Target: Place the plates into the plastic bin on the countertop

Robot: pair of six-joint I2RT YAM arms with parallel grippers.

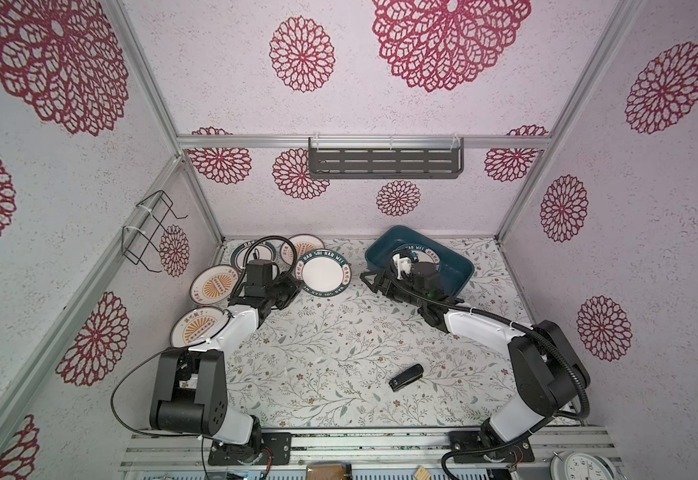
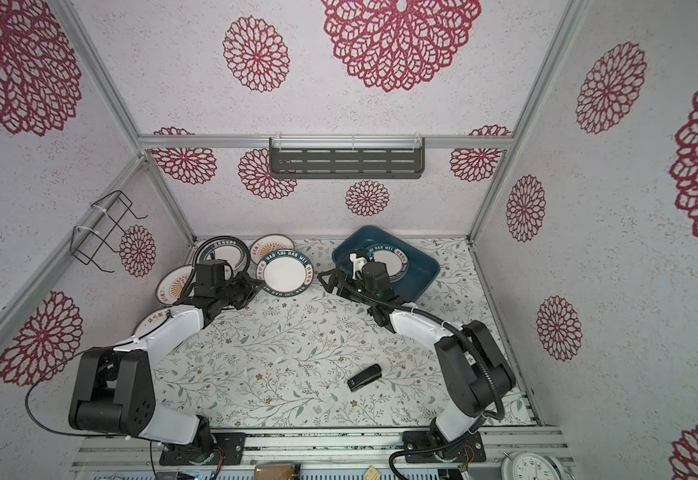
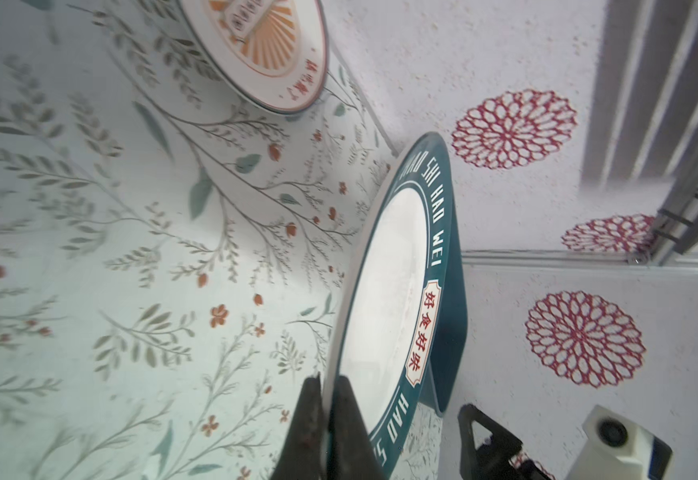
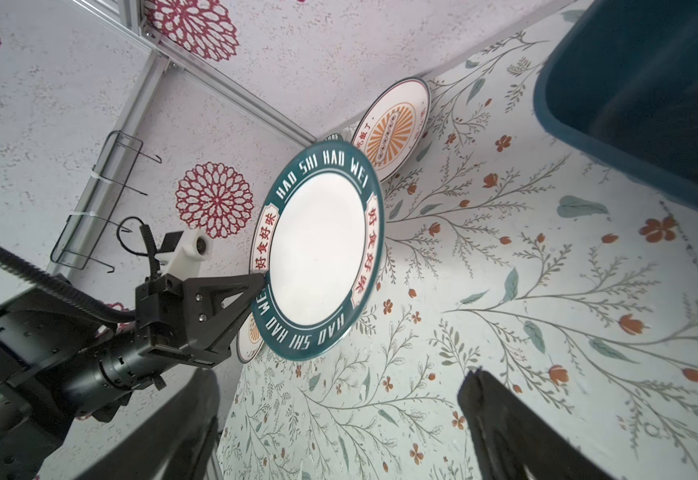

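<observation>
My left gripper is shut on the rim of a white plate with a teal lettered rim, which it holds tilted over the countertop. My right gripper stands open and empty just right of that plate, beside the plastic bin. Another teal-rimmed plate lies in the bin, half hidden by the right wrist. Two orange sunburst plates lie at the left. More plates rest by the back wall.
A small black object lies on the countertop near the front. A grey slotted shelf hangs on the back wall and a wire rack on the left wall. A clock sits at the front right.
</observation>
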